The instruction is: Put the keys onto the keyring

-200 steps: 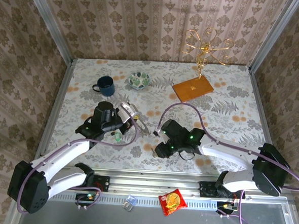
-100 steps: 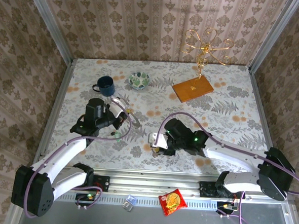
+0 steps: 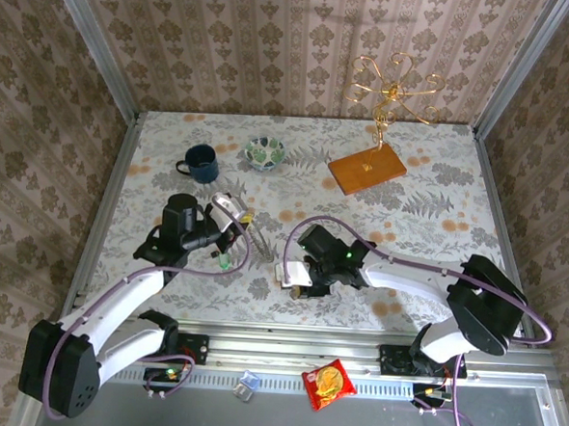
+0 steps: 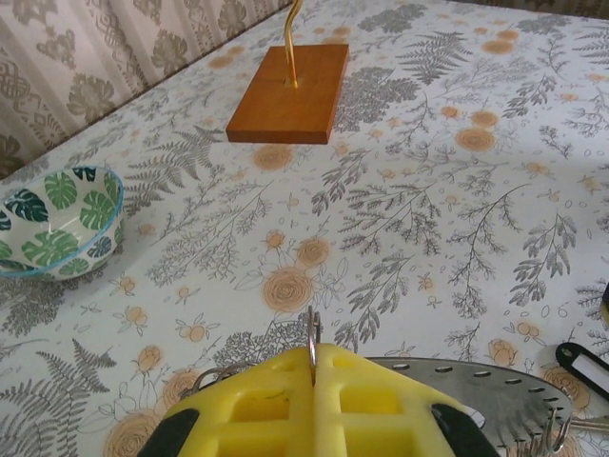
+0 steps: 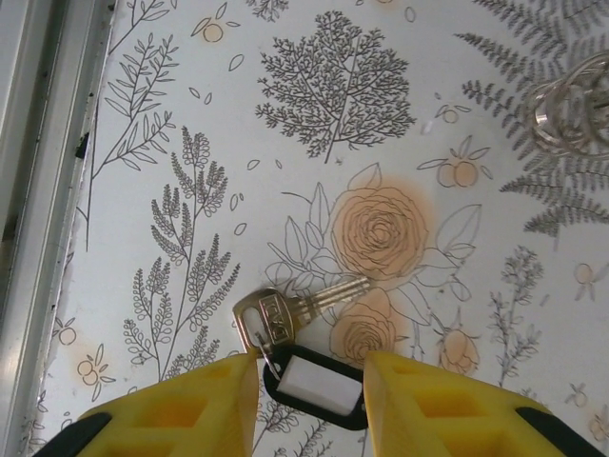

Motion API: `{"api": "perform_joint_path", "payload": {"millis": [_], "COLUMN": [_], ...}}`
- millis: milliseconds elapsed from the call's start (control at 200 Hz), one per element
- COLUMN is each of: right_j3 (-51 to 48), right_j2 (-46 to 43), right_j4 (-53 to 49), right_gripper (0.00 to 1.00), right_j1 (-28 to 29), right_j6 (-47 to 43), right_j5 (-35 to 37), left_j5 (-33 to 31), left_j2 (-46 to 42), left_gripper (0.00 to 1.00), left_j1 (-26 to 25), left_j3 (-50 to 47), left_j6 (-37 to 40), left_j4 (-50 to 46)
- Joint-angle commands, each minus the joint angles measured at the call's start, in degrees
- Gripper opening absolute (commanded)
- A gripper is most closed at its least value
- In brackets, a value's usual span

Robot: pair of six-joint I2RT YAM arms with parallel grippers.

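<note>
From above, the left gripper [image 3: 238,210] is over the flowery table [image 3: 409,230]. A tiny green key [image 3: 224,261] lies on the table just beside that arm. The right gripper [image 3: 294,281] is down low near the front edge.

On the left wrist view, its yellow fingers [image 4: 266,409] are squeezed tight together, pinching a thin metal ring [image 4: 311,328].

On the right wrist view, the yellow fingers [image 5: 190,409] are apart and hold nothing. A gold key [image 5: 276,309] lies flat on the table, and its black tag [image 5: 319,383] lies between the fingers.

Left yellow-padded gripper [image 4: 312,367] clamps a thin metal ring [image 4: 311,328]; right yellow-padded gripper [image 5: 312,376] points downward, its jaws standing apart.
</note>
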Motion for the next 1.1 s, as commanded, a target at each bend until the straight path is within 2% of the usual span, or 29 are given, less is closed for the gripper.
{"api": "perform_joint_path", "payload": {"millis": [0, 465, 1095], "right_j3": [1.56, 2.95, 3.47], "right_j2": [1.25, 6.22, 7.94], "right_j4": [-3.63, -4.87, -4.07], "right_gripper": [0.35, 0.32, 0.18], "right_j1": [-0.11, 0.89, 1.1], "right_j6": [-1.58, -3.42, -3.77], "right_j5": [-3.08, -0.45, -0.72], "left_j5": [1.82, 2.21, 2.45], "left_j2": [-1.35, -1.26, -1.26], "left_gripper": [0.0, 0.0, 0.0], "left_j1": [-0.38, -0.69, -0.72], "left_j3": [-0.9, -1.09, -0.91], "left_j6": [1.94, 1.88, 2.3], "left_j4": [2.78, 3.14, 2.52]}}
